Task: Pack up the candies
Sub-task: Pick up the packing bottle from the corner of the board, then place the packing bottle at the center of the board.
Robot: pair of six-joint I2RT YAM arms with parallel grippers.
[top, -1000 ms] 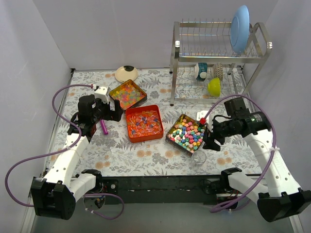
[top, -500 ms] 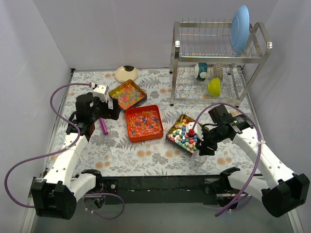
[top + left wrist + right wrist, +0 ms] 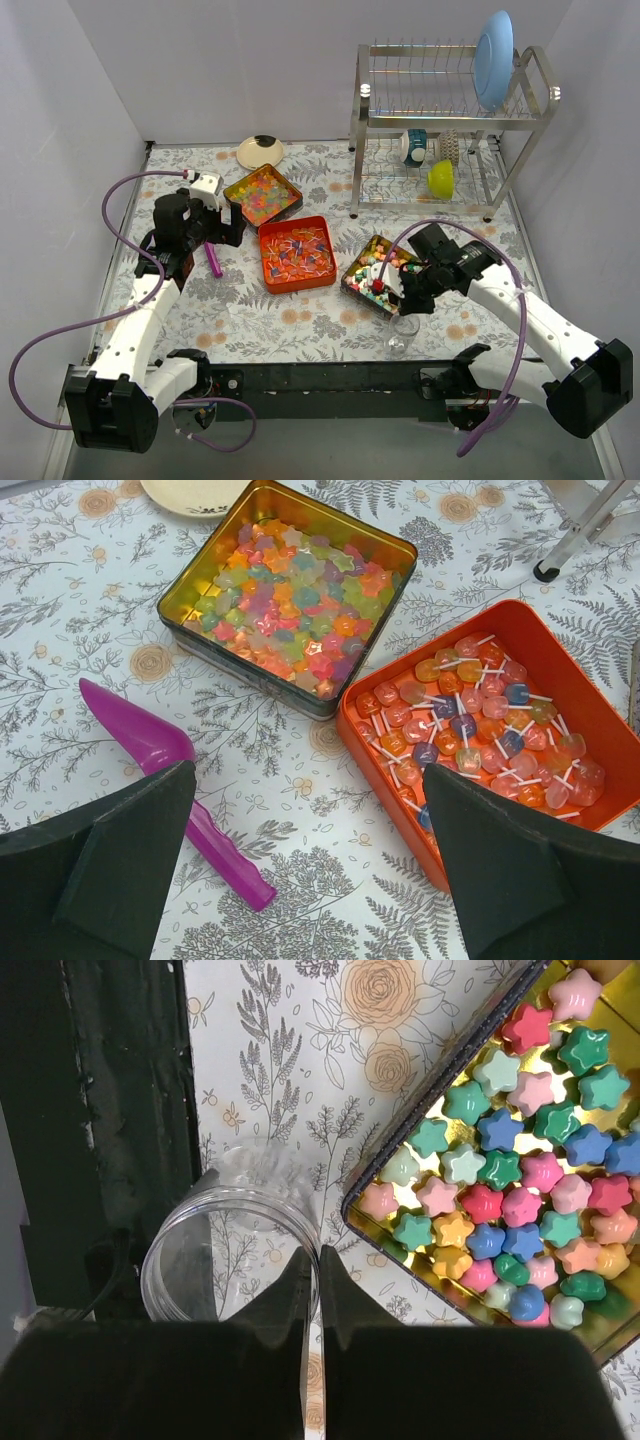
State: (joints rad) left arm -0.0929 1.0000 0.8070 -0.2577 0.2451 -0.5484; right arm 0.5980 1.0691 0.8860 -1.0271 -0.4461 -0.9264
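The candies lie in three containers: pastel star pieces (image 3: 380, 272) (image 3: 520, 1170) in a gold tin, lollipops (image 3: 297, 250) (image 3: 480, 720) in an orange tray, and translucent orange-red-green ones (image 3: 263, 194) (image 3: 290, 610) in a second gold tin. My right gripper (image 3: 408, 300) (image 3: 311, 1255) is shut on the rim of a clear jar (image 3: 400, 340) (image 3: 222, 1196), one finger inside the wall and one outside. My left gripper (image 3: 226, 230) (image 3: 310, 770) hangs open over the cloth between a purple scoop (image 3: 213, 262) (image 3: 150, 745) and the orange tray, holding nothing.
A metal dish rack (image 3: 450, 120) at the back right carries a blue plate (image 3: 492, 58) and a yellow-green cup (image 3: 441, 178). A cream dish (image 3: 260, 151) sits at the back. The black front edge (image 3: 320, 380) runs just in front of the jar.
My right arm has swung left and down beside the star-candy tin, and its jaws have closed on the jar's rim. The left arm has hardly moved.
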